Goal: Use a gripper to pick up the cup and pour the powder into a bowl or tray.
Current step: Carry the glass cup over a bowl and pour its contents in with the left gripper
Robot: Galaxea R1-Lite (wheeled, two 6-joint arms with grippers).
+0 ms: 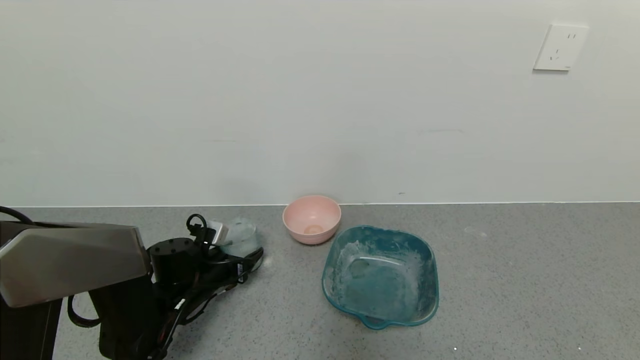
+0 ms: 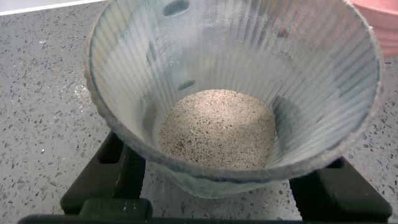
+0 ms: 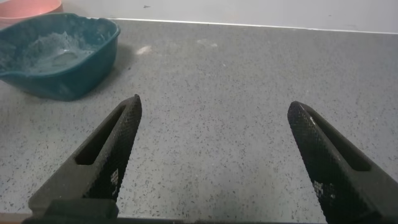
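The cup (image 1: 240,236), a clear ribbed tumbler frosted with white dust, stands on the grey counter left of the pink bowl (image 1: 311,219). My left gripper (image 1: 246,252) is around it. In the left wrist view the cup (image 2: 236,56) fills the frame, with a black finger (image 2: 118,168) against each side of its lower part. Only a dusting of powder shows inside it, and the speckled counter shows through its bottom. The pink bowl's rim (image 2: 382,18) is just beyond the cup. My right gripper (image 3: 214,109) is open over bare counter, out of the head view.
A teal squarish tray (image 1: 431,260) with white powder (image 1: 350,252) smeared inside sits right of the pink bowl, spout toward me. It also shows in the right wrist view (image 3: 93,62). The wall runs close behind the bowl.
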